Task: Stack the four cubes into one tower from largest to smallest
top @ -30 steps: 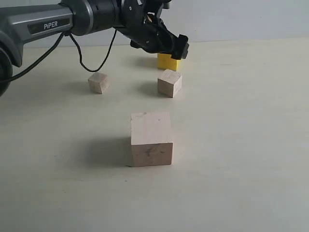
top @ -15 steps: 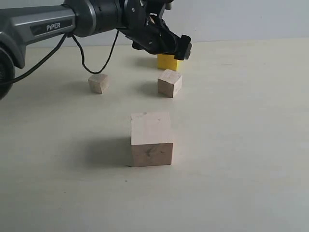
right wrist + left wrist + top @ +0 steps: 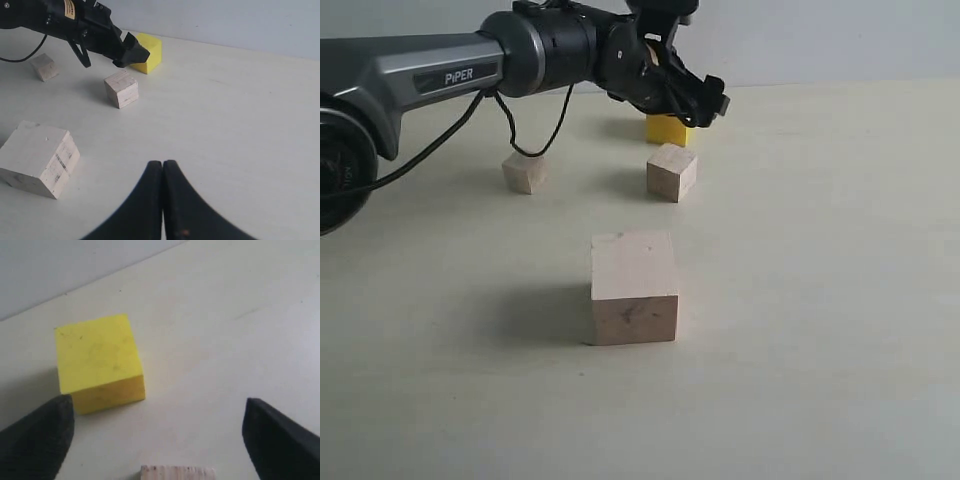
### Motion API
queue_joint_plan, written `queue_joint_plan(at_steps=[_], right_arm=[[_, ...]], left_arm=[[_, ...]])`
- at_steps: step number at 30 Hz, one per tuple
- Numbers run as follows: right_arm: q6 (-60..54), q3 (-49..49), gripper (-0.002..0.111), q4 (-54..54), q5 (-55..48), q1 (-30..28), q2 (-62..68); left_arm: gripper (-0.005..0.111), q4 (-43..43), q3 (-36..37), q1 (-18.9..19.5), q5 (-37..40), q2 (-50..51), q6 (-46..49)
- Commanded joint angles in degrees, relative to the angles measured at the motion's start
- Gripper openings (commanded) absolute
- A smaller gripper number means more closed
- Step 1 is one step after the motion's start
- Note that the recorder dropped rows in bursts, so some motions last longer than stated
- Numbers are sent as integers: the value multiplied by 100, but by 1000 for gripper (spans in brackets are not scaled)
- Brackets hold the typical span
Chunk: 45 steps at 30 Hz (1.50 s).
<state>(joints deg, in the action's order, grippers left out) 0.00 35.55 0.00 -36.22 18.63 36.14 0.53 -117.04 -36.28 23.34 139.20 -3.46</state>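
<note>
Since one second ago, our left gripper (image 3: 708, 102) has shifted to the right, close to the bright yellow cube (image 3: 665, 130). Its black fingers (image 3: 35, 440) stand wide apart and empty. We see the yellow cube ahead, nearer to one finger, not centred between them. Our right gripper (image 3: 162, 200), closed tight, is well apart from that cube, so the left arm is nearer.

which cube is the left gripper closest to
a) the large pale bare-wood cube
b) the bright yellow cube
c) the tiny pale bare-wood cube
b: the left gripper hangs with its jaws apart right by the bright yellow cube, which lies just ahead of its fingertips in the left wrist view.
</note>
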Motion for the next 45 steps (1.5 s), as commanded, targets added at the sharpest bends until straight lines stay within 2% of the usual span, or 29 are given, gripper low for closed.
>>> queue_joint_plan(at_steps=[1, 12, 14, 17, 18, 19, 20, 22, 26, 28, 29, 32, 33, 38, 41, 45], right_arm=[[0, -29, 0, -33, 99, 6, -33], [0, -56, 0, -33, 163, 6, -34], [0, -126, 0, -33, 221, 6, -34], [0, -197, 0, 0, 299, 6, -34], [0, -197, 0, 0, 309, 6, -34], [0, -197, 0, 0, 332, 6, -34], [0, -197, 0, 0, 354, 6, -34], [0, -197, 0, 0, 378, 6, -34], [43, -211, 0, 49, 509, 6, 106], [55, -211, 0, 155, 509, 6, 311], [55, -211, 2, 215, 549, 6, 436], [55, -188, 20, 477, 819, 6, 917], [0, -159, 31, 688, 968, 6, 1146], [-169, 224, 74, 1095, 981, 6, 2009], [-563, 619, 90, 1443, 909, 6, 2609], [-1056, 1262, 98, 1845, 788, 6, 3333]], left_arm=[[78, 351, -40, -19, 436, -9, -327], [76, 364, -40, -25, 1822, -356, -316], [70, 395, -40, -25, 2128, -460, -232], [53, 505, -40, 33, 2547, -584, -166], [40, 490, -40, 94, 2806, -693, -151], [32, 490, -40, 105, 2884, -739, -151], [18, 490, -40, 142, 3009, -884, -151], [0, 502, -40, 166, 3200, -1066, -130], [0, 512, -23, 324, 3628, -1378, -58], [0, 515, 243, 469, 3737, -1609, 107], [0, 487, 596, 589, 3655, -1799, 107], [0, 346, 1621, 815, 3023, -2460, 177], [0, 330, 2042, 894, 2694, -2799, 268], [0, 330, 3232, 1052, 1966, -3620, 606], [0, 330, 3880, 1129, 1509, -4119, 622], [0, 330, 4690, 1187, 1010, -4711, 650]])
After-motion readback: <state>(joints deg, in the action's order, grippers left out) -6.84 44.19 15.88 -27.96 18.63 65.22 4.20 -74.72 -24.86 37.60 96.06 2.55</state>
